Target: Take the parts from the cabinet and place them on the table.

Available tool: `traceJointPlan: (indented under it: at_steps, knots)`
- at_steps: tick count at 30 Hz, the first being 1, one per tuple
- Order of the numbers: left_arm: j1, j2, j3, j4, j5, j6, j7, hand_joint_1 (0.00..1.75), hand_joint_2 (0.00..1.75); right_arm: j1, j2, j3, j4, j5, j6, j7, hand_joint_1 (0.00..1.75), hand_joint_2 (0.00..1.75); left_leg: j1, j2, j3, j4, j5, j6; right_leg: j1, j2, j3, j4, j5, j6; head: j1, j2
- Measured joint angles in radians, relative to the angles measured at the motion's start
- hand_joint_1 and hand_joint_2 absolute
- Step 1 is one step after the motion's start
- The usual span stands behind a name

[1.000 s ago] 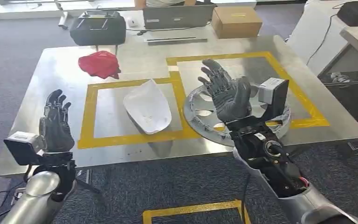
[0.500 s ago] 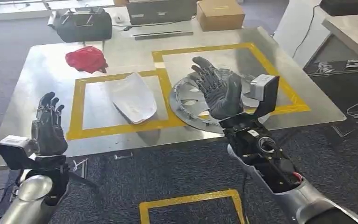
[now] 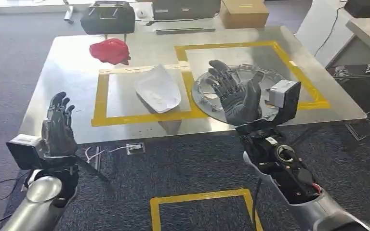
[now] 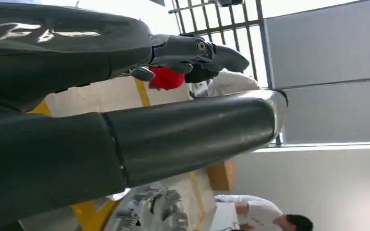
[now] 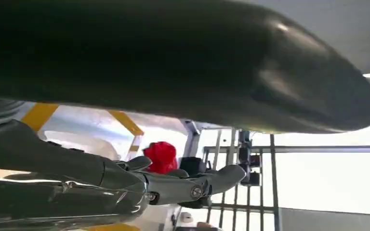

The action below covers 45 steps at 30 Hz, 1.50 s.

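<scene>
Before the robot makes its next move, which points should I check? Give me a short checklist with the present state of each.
1. Left hand holds nothing, fingers apart: ok.
2. Right hand holds nothing, fingers spread: ok.
3. White part lies inside the left yellow frame: ok.
4. Silver ring part lies in the right yellow frame, its near edge hidden behind the right hand: cannot tell.
5. Red cloth lies apart from both parts: ok.
6. Cabinet with remaining parts: cannot tell.

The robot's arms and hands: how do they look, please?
Both arms are silver near the body, then dark. The right arm shows open black mechanics and red wiring. The left hand and right hand are dark grey, many-fingered, each with a boxy wrist camera.
</scene>
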Motion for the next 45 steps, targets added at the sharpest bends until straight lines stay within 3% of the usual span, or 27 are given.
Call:
traceJointPlan:
  at_steps: [1,4,5,7,9,11,12,14,15,19,20,21,23,25,27,29,30,31,34,35,36,39,40,41,43,44,45]
  knots:
    - [-0.001,0.001,0.0,-0.003,0.0,0.002,0.003,0.0,0.0,-0.001,0.0,0.0,-0.001,0.0,0.0,0.0,0.0,0.0,-0.001,0.0,-0.003,0.0,0.006,-0.007,0.002,-0.001,0.023,-0.04,-0.004,0.0,-0.005,0.0]
    - [0.0,0.001,0.0,-0.009,0.002,0.007,0.008,0.0,0.0,-0.002,0.0,0.002,-0.002,-0.001,0.001,0.0,0.0,0.0,0.006,0.001,-0.004,-0.011,0.03,-0.028,0.01,0.001,0.015,-0.048,0.015,-0.01,-0.001,0.0]
    - [0.0,0.003,0.0,-0.01,0.003,0.007,0.008,0.0,0.0,-0.003,0.0,0.002,-0.002,-0.001,0.001,0.0,0.0,0.0,0.003,0.002,-0.013,-0.01,0.024,-0.034,-0.007,-0.006,0.016,-0.063,0.029,-0.018,-0.002,0.0]
    - [-0.001,0.005,0.0,-0.011,0.005,0.011,0.008,0.0,0.0,-0.008,0.0,0.003,-0.002,-0.001,0.003,0.0,0.0,0.0,0.005,0.0,-0.054,0.09,-0.078,-0.042,-0.005,-0.011,-0.008,-0.063,0.047,-0.031,-0.02,0.0]
    - [0.003,0.007,0.0,-0.011,0.006,0.013,0.009,0.0,0.0,-0.007,0.0,0.005,-0.001,-0.001,0.003,0.001,0.0,0.0,0.01,0.001,-0.113,0.263,-0.174,-0.049,-0.004,-0.012,-0.032,-0.061,0.063,-0.03,-0.033,0.0]
    - [0.006,0.01,0.0,-0.011,0.007,0.013,0.009,0.0,0.0,-0.007,0.0,0.008,0.0,-0.002,0.003,0.001,0.0,0.0,0.011,0.001,-0.12,0.328,-0.162,-0.054,-0.004,-0.012,-0.058,-0.055,0.077,-0.027,-0.044,0.0]
    - [0.006,0.011,0.0,-0.011,0.008,0.013,0.009,0.0,0.0,-0.007,0.0,0.008,0.0,-0.003,0.003,0.001,0.0,0.0,0.013,0.001,-0.089,0.292,-0.127,-0.054,-0.005,-0.012,-0.068,-0.051,0.082,-0.025,-0.048,0.0]
    - [0.004,0.011,0.0,-0.013,0.011,0.016,0.009,0.0,0.0,-0.008,0.0,0.01,0.0,-0.016,0.003,0.001,0.0,0.0,0.015,0.001,0.03,0.109,-0.059,-0.052,-0.007,-0.011,-0.086,-0.035,0.087,-0.019,-0.051,0.0]
    - [0.001,0.012,0.0,-0.014,0.012,0.017,0.009,0.0,0.0,-0.008,0.0,0.01,-0.001,-0.018,0.002,0.001,0.0,0.0,0.015,0.0,0.073,0.036,-0.073,-0.05,-0.004,-0.012,-0.098,-0.028,0.089,-0.014,-0.054,0.0]
    - [0.0,0.013,0.0,-0.017,0.023,0.026,0.01,0.0,0.0,-0.007,0.0,0.014,-0.001,-0.019,0.0,0.001,0.0,0.0,0.007,-0.003,0.071,0.007,-0.067,-0.023,-0.002,-0.008,-0.113,-0.025,0.114,0.012,-0.043,0.0]
    - [-0.001,0.014,0.0,-0.018,0.023,0.026,0.01,0.0,0.0,-0.006,0.0,0.015,0.0,-0.019,0.0,0.001,0.0,0.0,0.014,0.003,0.065,-0.001,-0.057,-0.009,-0.007,-0.008,-0.121,-0.017,0.097,0.017,-0.047,0.0]
    - [-0.001,0.014,0.0,-0.018,0.023,0.026,0.01,0.0,0.0,-0.007,-0.002,0.015,0.0,-0.019,-0.001,0.001,0.0,0.0,0.013,0.003,0.058,-0.001,-0.049,0.001,-0.005,-0.006,-0.136,0.02,0.05,0.02,-0.042,0.0]
    - [0.0,0.014,0.0,-0.018,0.023,0.026,0.01,0.0,0.0,-0.006,-0.003,0.016,0.0,-0.019,-0.002,0.001,0.0,0.0,0.01,0.005,0.042,-0.001,-0.038,0.01,-0.007,-0.004,-0.184,0.181,-0.055,0.026,-0.023,0.0]
    - [0.0,0.014,0.0,-0.018,0.024,0.026,0.011,0.0,0.0,-0.005,-0.003,0.017,0.0,-0.019,-0.001,0.001,0.0,0.0,0.006,0.005,0.023,0.001,-0.024,0.011,-0.007,-0.004,-0.21,0.311,-0.102,0.028,-0.019,0.0]
    - [0.0,0.015,0.0,-0.018,0.024,0.026,0.011,0.0,0.0,-0.004,-0.004,0.018,0.0,-0.019,-0.002,0.002,0.0,0.0,0.003,0.004,0.006,0.005,-0.012,0.01,-0.007,-0.004,-0.156,0.258,-0.046,0.023,-0.013,0.0]
    - [0.0,0.015,0.0,-0.018,0.024,0.026,0.011,0.0,0.0,-0.006,-0.004,0.018,0.001,-0.02,-0.002,0.002,0.0,0.0,0.001,0.001,-0.004,0.009,-0.002,0.004,-0.005,-0.002,-0.028,0.06,0.026,0.009,-0.002,0.0]
    - [0.0,0.015,0.0,-0.018,0.025,0.028,0.011,0.0,0.0,-0.008,-0.004,0.018,0.0,-0.02,-0.003,0.002,0.0,0.0,-0.001,0.001,-0.009,0.008,0.003,-0.001,0.001,-0.001,0.007,-0.004,-0.004,0.003,-0.002,0.0]
    - [-0.002,0.016,0.0,-0.019,0.026,0.031,0.011,0.0,0.0,-0.009,-0.004,0.017,0.0,-0.021,-0.003,0.001,0.0,0.0,0.001,0.002,-0.012,0.008,0.013,-0.009,0.006,-0.002,0.021,-0.043,-0.005,0.003,-0.007,0.0]
    - [-0.001,0.016,0.0,-0.019,0.029,0.033,0.012,0.0,0.0,-0.008,-0.004,0.018,-0.001,-0.021,-0.01,0.004,0.0,0.0,0.009,0.003,-0.017,-0.005,0.039,-0.03,0.014,0.001,0.008,-0.043,0.023,-0.005,0.002,0.0]
    - [-0.001,0.017,0.0,-0.019,0.029,0.033,0.012,0.0,0.0,-0.008,-0.004,0.018,-0.001,-0.021,-0.014,0.005,0.0,0.0,0.008,0.001,-0.025,0.008,0.02,-0.035,-0.004,-0.008,0.008,-0.059,0.038,-0.012,0.001,0.0]
    - [-0.002,0.017,0.0,-0.019,0.03,0.033,0.012,0.0,0.0,-0.008,-0.004,0.018,-0.001,-0.021,-0.017,0.01,0.0,0.0,0.005,0.0,-0.04,0.04,-0.023,-0.043,0.0,-0.008,-0.001,-0.059,0.048,-0.017,-0.007,0.0]
    - [-0.002,0.018,0.0,-0.019,0.033,0.028,0.015,0.0,0.0,-0.006,-0.004,0.018,-0.002,-0.019,-0.027,0.017,0.0,0.0,0.01,0.001,-0.12,0.282,-0.178,-0.054,0.001,-0.01,-0.046,-0.051,0.074,-0.023,-0.031,0.0]
    - [-0.003,0.018,0.0,-0.019,0.033,0.027,0.015,0.0,0.0,-0.006,-0.004,0.018,-0.002,-0.019,-0.031,0.017,0.0,0.0,0.011,0.001,-0.13,0.333,-0.182,-0.056,0.0,-0.01,-0.062,-0.046,0.083,-0.023,-0.036,0.0]
    - [-0.003,0.018,0.0,-0.019,0.034,0.027,0.015,0.0,0.0,-0.004,-0.004,0.018,-0.002,-0.019,-0.032,0.018,0.0,0.0,0.013,0.001,-0.12,0.338,-0.158,-0.058,0.0,-0.01,-0.076,-0.041,0.09,-0.022,-0.041,0.0]
    - [-0.005,0.018,0.0,-0.019,0.036,0.026,0.015,0.0,0.0,-0.002,-0.004,0.018,-0.002,-0.019,-0.034,0.018,0.0,0.0,0.02,0.001,-0.035,0.23,-0.077,-0.061,-0.002,-0.01,-0.105,-0.028,0.103,-0.015,-0.047,0.0]
    - [-0.007,0.018,-0.001,-0.019,0.036,0.026,0.015,0.0,0.0,-0.002,-0.004,0.018,-0.003,-0.019,-0.034,0.018,0.0,0.0,0.022,0.002,0.026,0.141,-0.061,-0.062,-0.003,-0.008,-0.116,-0.019,0.108,-0.01,-0.048,0.0]
    - [-0.012,0.018,-0.001,-0.019,0.036,0.025,0.015,0.0,0.0,-0.002,-0.004,0.018,-0.006,-0.019,-0.034,0.018,0.0,0.0,0.022,0.001,0.076,0.063,-0.087,-0.063,0.001,-0.008,-0.129,-0.01,0.111,-0.005,-0.051,0.0]
